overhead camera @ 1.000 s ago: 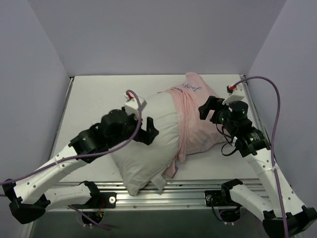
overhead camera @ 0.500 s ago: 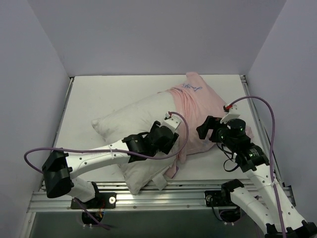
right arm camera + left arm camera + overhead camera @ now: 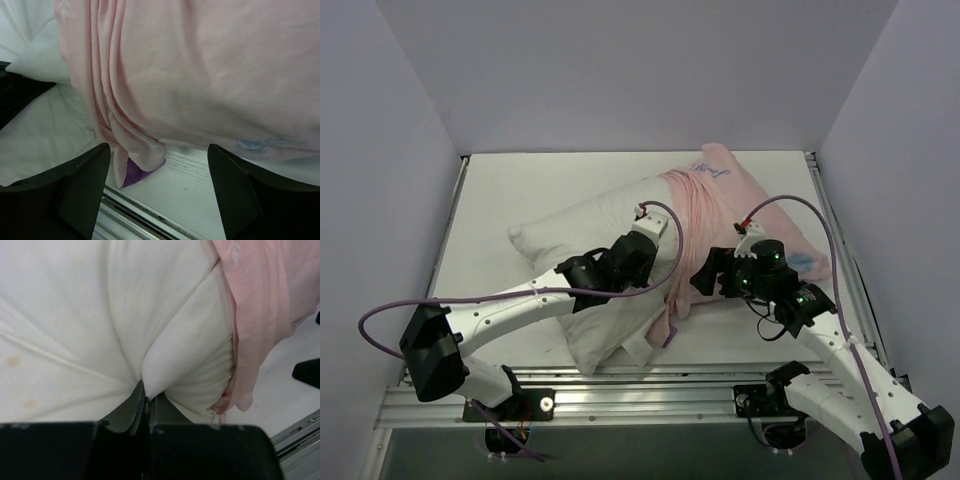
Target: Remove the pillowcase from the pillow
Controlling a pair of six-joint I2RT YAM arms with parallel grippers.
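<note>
The left end effector (image 3: 146,393) is gripping a fold of the white pillow (image 3: 75,315), its jaws closed on it, just beside the bunched hem of the pink pillowcase (image 3: 270,300). The right end effector (image 3: 159,150) is hovering open near that hem. The pillow is lying diagonally on the table (image 3: 520,190), with the pillowcase covering its far right half.

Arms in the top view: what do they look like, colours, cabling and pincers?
The left arm and right arm are built alike: white tubular links joined by black housings. A purple cable trails from each, the left cable and right cable, ending at a white block with a red spot near the wrist. The left pincer and right pincer are black.
</note>
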